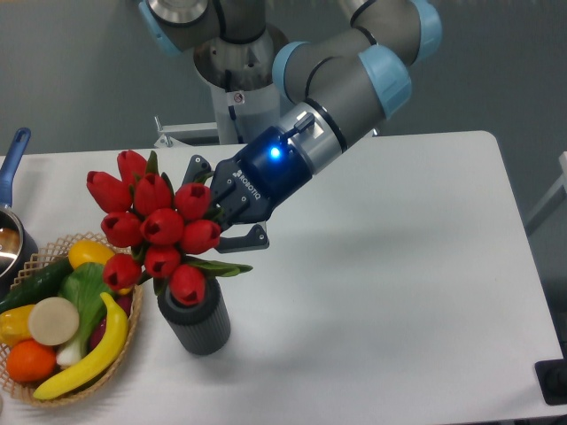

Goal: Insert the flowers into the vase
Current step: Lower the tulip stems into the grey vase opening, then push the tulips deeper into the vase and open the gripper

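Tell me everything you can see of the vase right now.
The vase is a short dark grey cylinder with a ribbed outer wall, standing upright on the white table just right of the wicker basket. The flowers, held by the pincer, hang over its mouth and hide part of the rim; one bud sits at the opening.
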Available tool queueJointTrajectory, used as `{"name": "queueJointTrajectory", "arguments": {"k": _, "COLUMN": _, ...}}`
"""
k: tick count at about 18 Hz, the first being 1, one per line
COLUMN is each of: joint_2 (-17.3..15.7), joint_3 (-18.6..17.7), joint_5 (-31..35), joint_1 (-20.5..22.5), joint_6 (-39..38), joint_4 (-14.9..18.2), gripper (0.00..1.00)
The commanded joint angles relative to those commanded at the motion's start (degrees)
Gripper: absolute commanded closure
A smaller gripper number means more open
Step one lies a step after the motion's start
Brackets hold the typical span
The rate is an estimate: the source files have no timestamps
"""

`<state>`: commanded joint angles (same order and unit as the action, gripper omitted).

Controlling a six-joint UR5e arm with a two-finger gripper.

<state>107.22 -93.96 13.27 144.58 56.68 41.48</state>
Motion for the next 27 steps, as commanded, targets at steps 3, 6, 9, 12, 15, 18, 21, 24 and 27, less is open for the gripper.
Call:
{"name": "queueJointTrajectory", "arguments": {"k": 3, "joint_2": 0.7, "joint_3": 0.1, "joint_5": 0.0, "joint_1": -0.5, "joint_6": 1.1, "joint_4": -0.1, "gripper": 1.00}}
{"name": "queueJointTrajectory", "arguments": {"k": 6, "joint_2": 0.9, "joint_3": 0.4, "joint_5": -0.1, "joint_1": -0.6, "joint_6": 1.2, "joint_4": 0.0, "gripper": 1.00}}
{"name": "queueJointTrajectory", "arguments": {"k": 9, "joint_2": 1.5, "joint_3": 0.2, "joint_5": -0.1, "joint_1": -0.7, "joint_6": 2.1, "joint_4": -0.1, "gripper": 0.98}}
{"name": "queueJointTrajectory", "arguments": {"k": 12, "joint_2": 2.5, "joint_3": 0.2, "joint_5": 0.0, "joint_1": -1.4, "joint_6": 2.8, "joint_4": -0.1, "gripper": 0.97}}
{"name": "queueJointTrajectory", "arguments": {"k": 15, "joint_2": 3.3, "joint_3": 0.1, "joint_5": -0.1, "joint_1": -2.0, "joint_6": 3.2, "joint_4": 0.0, "gripper": 0.97}}
{"name": "queueJointTrajectory", "arguments": {"k": 18, "joint_2": 4.0, "joint_3": -0.2, "joint_5": 0.0, "joint_1": -2.6, "joint_6": 3.3, "joint_4": -0.1, "gripper": 0.97}}
{"name": "queueJointTrajectory", "arguments": {"k": 21, "joint_2": 4.0, "joint_3": -1.8, "joint_5": 0.1, "joint_1": -2.5, "joint_6": 3.6, "joint_4": -0.1, "gripper": 0.96}}
{"name": "queueJointTrajectory", "arguments": {"k": 24, "joint_2": 3.9, "joint_3": -4.2, "joint_5": 0.2, "joint_1": -1.7, "joint_6": 4.0, "joint_4": -0.1, "gripper": 0.94}}
{"name": "queueJointTrajectory", "arguments": {"k": 27, "joint_2": 3.7, "joint_3": -6.6, "joint_5": 0.4, "joint_1": -0.8, "joint_6": 6.2, "joint_4": 0.0, "gripper": 0.93}}
